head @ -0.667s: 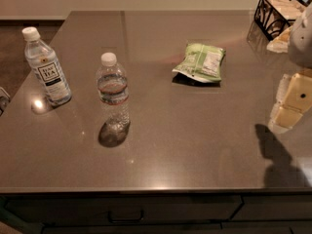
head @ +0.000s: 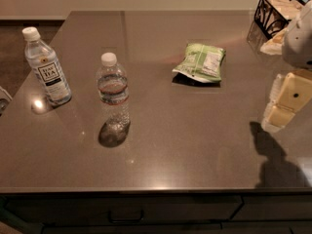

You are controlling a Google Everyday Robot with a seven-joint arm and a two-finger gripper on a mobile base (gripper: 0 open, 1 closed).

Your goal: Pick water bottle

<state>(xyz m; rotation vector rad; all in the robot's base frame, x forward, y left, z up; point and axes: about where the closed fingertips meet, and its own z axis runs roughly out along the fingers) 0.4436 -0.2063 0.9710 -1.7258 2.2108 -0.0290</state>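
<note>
1. Water bottle [head: 113, 92] upright toward the front left of the tabletop [head: 195, 145], white cap up, narrow label band round the middle; untouched, with bare surface all round.
2. Pincer [head: 282, 106] hanging over the right side of the tabletop, well apart from the water bottle; fully open; nothing seen held.
3. Judged step: the reach leftward across the bare front stretch; best to come in level from the side, centre on the ribbed body near the label band, then close gently; probably light and easy to tip, so no nudging before the squeeze.
4. Farther left, a taller tea bottle [head: 47, 68] with a big white label, apart from the target; not to be mistaken for it.
5. Farther back, a green snack bag [head: 201, 62] mid-tabletop, behind a straight approach line; at the far right corner, a black wire basket [head: 275, 13].
</note>
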